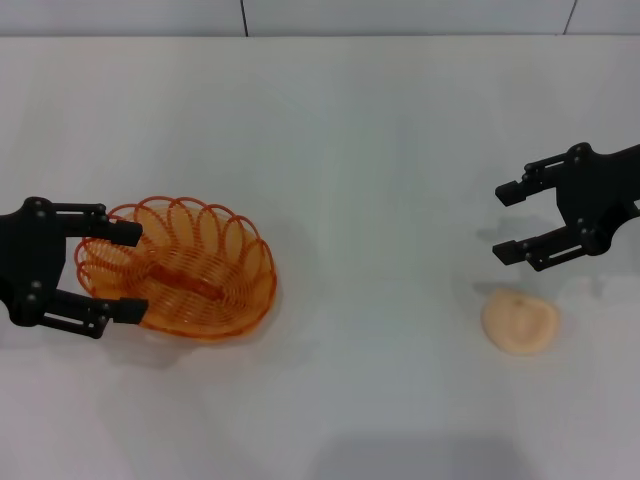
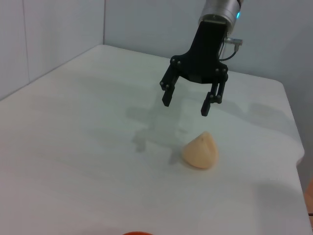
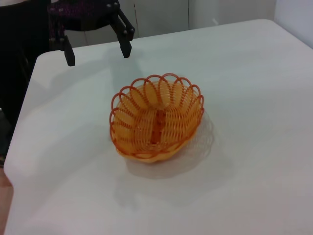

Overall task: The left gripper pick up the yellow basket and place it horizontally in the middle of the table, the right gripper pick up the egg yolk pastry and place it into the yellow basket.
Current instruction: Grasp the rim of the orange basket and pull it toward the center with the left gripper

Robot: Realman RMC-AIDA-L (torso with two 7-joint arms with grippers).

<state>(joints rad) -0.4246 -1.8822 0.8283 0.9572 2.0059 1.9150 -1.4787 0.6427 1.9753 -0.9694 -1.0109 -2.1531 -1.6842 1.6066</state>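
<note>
The plain white matte table [image 1: 350, 150] carries the oval orange wire basket [image 1: 185, 268] at 9 o'clock below the spread fingers of the left gripper [image 1: 125, 268], and the pale peach dome-shaped pastry [image 1: 520, 320] at 4 o'clock near the right gripper [image 1: 512, 222], which is also spread.

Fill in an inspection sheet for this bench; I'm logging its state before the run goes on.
Surface: white table, bare and unmarked.
Job's things: orange basket upright at the left; pastry on the table at the right, outside the basket.
Clutter: nothing seen.
Grippers: left gripper open above the basket's left rim; right gripper open, above and just behind the pastry.
Cables: one thin lead at the right wrist.
Surroundings: pale wall behind the table.
</note>
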